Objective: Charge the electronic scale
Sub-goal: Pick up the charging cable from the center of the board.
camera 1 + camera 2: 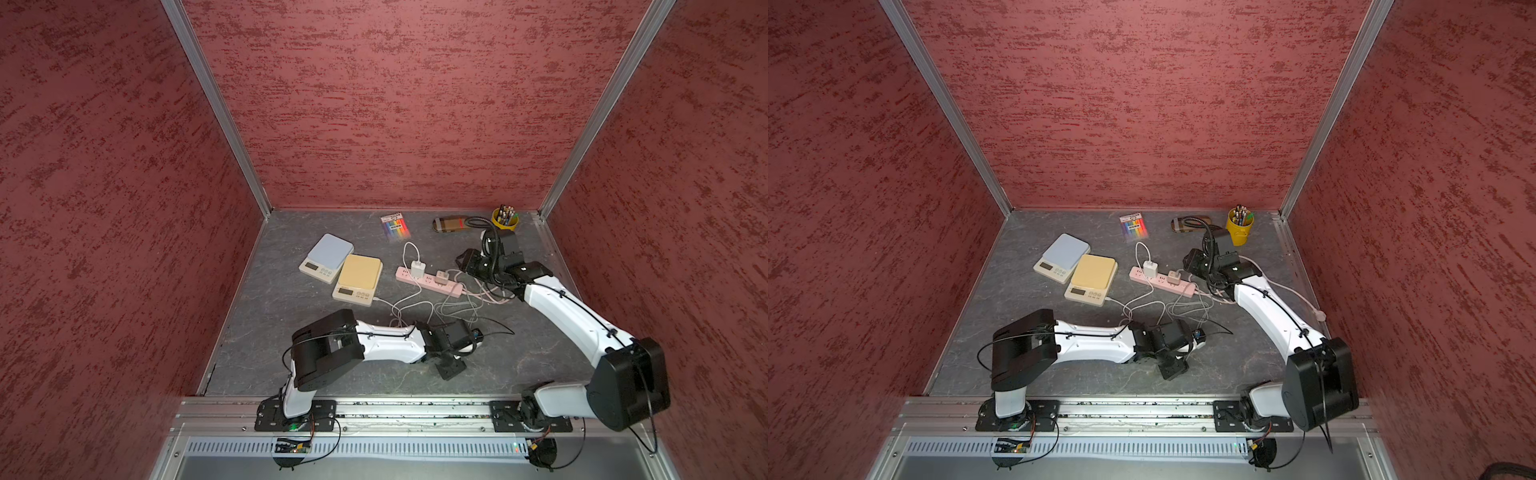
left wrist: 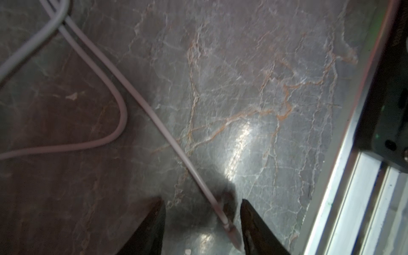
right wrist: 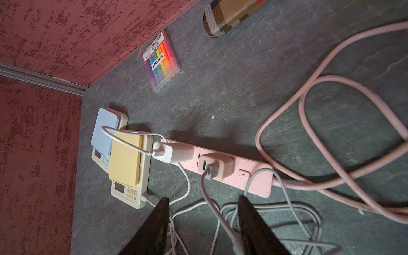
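Note:
Two electronic scales stand side by side left of centre: a blue-topped scale (image 1: 328, 257) (image 3: 103, 130) and a yellow-topped scale (image 1: 358, 278) (image 3: 127, 159). A white cable is plugged into the yellow scale's side. To their right a pink power strip (image 1: 455, 289) (image 3: 254, 174) carries a white charger (image 3: 174, 152) and a beige charger (image 3: 218, 165). My left gripper (image 1: 451, 370) (image 2: 202, 199) is open low over the front of the table. A loose cable's plug (image 2: 231, 234) lies between its fingers, close to one. My right gripper (image 1: 463, 264) (image 3: 203, 197) hangs open over tangled cables by the strip.
A marker pack (image 1: 395, 226), a plaid case (image 1: 451, 224) and a yellow pen cup (image 1: 505, 218) stand along the back wall. Loops of the strip's pink cord (image 3: 331, 99) lie on the right. The aluminium front rail (image 1: 395, 405) runs close to my left gripper.

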### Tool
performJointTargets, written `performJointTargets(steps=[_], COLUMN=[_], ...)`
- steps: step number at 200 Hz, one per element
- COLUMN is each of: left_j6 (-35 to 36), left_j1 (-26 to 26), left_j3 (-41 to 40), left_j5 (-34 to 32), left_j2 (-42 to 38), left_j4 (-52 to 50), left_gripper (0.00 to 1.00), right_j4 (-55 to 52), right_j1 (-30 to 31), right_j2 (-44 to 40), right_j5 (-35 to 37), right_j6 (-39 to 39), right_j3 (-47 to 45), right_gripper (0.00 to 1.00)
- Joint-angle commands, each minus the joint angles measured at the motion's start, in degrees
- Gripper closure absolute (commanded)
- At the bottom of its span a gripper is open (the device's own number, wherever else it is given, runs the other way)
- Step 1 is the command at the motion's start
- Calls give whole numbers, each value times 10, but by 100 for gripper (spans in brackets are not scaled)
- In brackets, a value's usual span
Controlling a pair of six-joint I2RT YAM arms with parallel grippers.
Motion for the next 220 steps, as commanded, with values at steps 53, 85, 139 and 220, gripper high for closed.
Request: performJointTargets(steps=[53, 85, 139, 220], left_j6=[29, 56, 110, 105], left_j1=[37, 96, 151, 145], left_j3=[-35, -83, -98, -124], left_j5=[-3, 12, 31, 14], left_j2=[-19, -72, -86, -116], left_j4=[-69, -81, -92, -90], left_gripper=[78, 87, 83, 66], right_j4=[41, 50, 60, 46], right_j1=[-10, -11, -11, -11], right_j2=[-19, -26, -36, -43], right_j5=[-22, -21, -27, -22], right_j6=[-5, -11, -43, -73], right_j3=[-8, -1, -9, -5], right_gripper=[47, 47, 48, 48])
